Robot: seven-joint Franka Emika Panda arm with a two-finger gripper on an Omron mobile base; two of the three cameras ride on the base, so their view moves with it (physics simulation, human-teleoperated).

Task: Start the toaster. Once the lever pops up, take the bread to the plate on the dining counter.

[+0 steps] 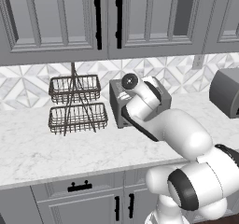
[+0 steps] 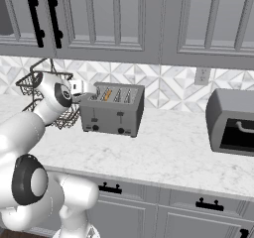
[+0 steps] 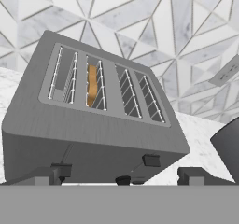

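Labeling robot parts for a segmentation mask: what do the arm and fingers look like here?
The arm is glossy white, built of rounded tubular links with dark grey to black bands and round caps at the joints. No cables or markings are visible. The fingers are small, dark grey, blocky tips.

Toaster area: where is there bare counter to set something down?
Bare marble lies between the toaster and the grey oven box, and along the counter's front edge. It is crowded on the toaster's other side, by the wire basket rack.

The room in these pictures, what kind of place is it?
Most likely a home kitchen: a toaster with bread in one slot stands on a marble worktop, with grey cabinets above and a tiled wall behind.
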